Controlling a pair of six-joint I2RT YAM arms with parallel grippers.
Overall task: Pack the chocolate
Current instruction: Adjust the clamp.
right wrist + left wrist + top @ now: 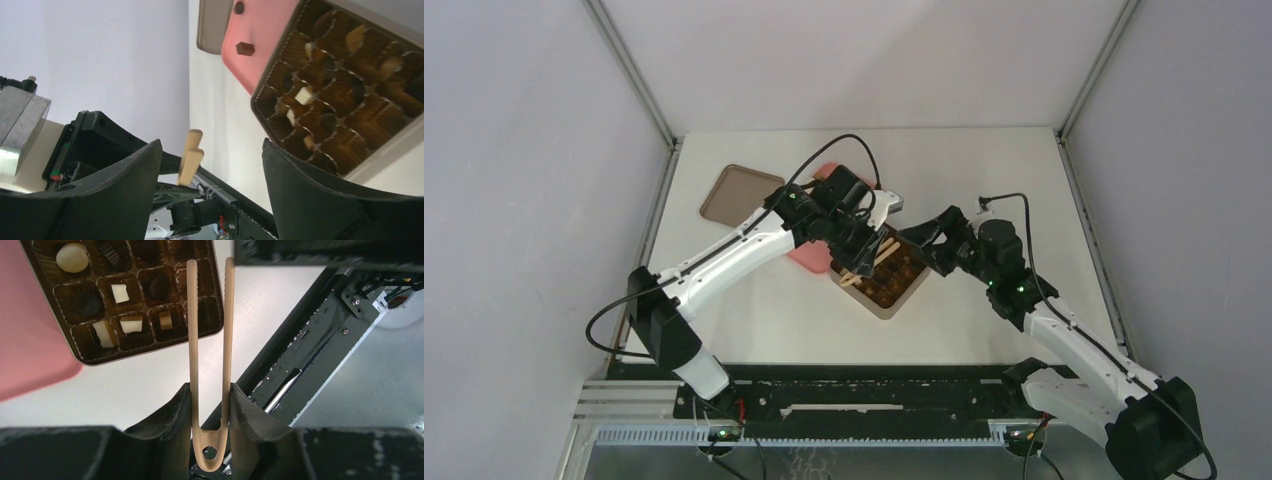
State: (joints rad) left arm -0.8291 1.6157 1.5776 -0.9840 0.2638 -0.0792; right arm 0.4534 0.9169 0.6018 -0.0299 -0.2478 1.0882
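Left hand (pixel 857 250) pinches tongs (pixel 874 258) at the tin (pixel 886 312); right hand (pixel 921 248) is spread.
Top: both hands meet over the tin on the desk (pixel 984 170). Left wrist: tongs gripped near their bend, tips apart above cells holding chocolate (pixel 72 257). Right wrist: fingers wide apart, empty, near the tin; two more pieces lie on the pink tray (pixel 265 30).

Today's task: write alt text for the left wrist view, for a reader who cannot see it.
The left pincer grips thin wooden tongs near their joined end, their tips apart above one edge of the tin. Its gridded insert holds cream and dark chocolates; a pink tray shows at left.
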